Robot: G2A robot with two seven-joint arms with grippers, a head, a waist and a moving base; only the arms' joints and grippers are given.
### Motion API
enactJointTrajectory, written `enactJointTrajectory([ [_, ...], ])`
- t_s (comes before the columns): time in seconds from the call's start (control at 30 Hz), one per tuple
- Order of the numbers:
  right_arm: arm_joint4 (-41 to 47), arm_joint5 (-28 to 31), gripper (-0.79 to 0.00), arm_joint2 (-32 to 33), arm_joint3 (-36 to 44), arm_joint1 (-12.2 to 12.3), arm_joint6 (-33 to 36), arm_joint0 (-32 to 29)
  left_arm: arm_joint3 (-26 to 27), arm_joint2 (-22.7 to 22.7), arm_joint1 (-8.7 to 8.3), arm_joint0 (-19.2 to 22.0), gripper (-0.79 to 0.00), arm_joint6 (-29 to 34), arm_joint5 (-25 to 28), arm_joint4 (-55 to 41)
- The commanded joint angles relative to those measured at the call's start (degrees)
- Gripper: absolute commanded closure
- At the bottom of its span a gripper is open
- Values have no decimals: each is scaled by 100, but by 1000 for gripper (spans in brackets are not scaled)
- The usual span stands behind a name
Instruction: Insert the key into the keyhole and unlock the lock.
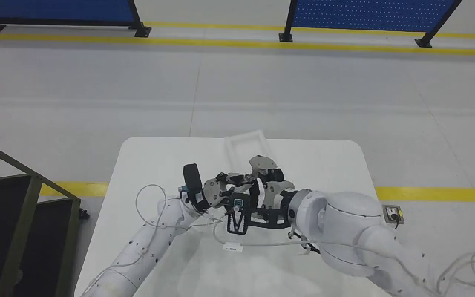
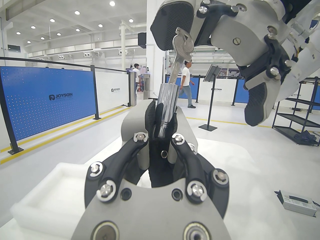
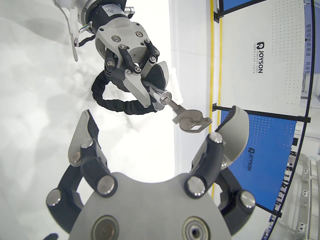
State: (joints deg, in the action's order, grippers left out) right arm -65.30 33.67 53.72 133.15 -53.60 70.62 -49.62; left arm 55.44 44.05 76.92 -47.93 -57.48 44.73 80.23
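My left gripper point(image 2: 163, 116) is shut on the chrome lock cylinder point(image 2: 166, 108), held above the white table point(image 1: 312, 160). The silver key point(image 2: 182, 47) sticks out of the keyhole at the cylinder's end, blade in, head free. My right gripper point(image 3: 162, 116) is open, its fingers spread on either side of the key head point(image 3: 192, 122). One pad point(image 2: 172, 23) is close beside the head; the other pad point(image 2: 260, 106) is far off. In the top view both grippers meet over the table's middle, around the lock point(image 1: 239, 194).
A white foam tray point(image 1: 249, 145) lies at the table's far side. Loose white cables and a small tag point(image 1: 232, 249) lie near the front. A small grey box point(image 2: 297, 202) sits to the right, a dark rack point(image 1: 30, 215) to the left. Blue barriers point(image 1: 67, 11) stand behind.
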Motion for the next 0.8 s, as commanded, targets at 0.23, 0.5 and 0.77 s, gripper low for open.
enactJointTrajectory([
  [0.23, -83, 8, -785, -378, 39, 257, -8, 221, 23, 49, 23, -15, 0, 118, 62, -58],
  [0.5, 95, -98, -785, -843, -158, 356, 98, 614, 60, 84, 24, -19, 0, 128, 83, 51],
  [0.77, 474, -433, -785, -992, -122, 527, 432, 968, 61, 109, 27, -22, 0, 130, 101, 139],
])
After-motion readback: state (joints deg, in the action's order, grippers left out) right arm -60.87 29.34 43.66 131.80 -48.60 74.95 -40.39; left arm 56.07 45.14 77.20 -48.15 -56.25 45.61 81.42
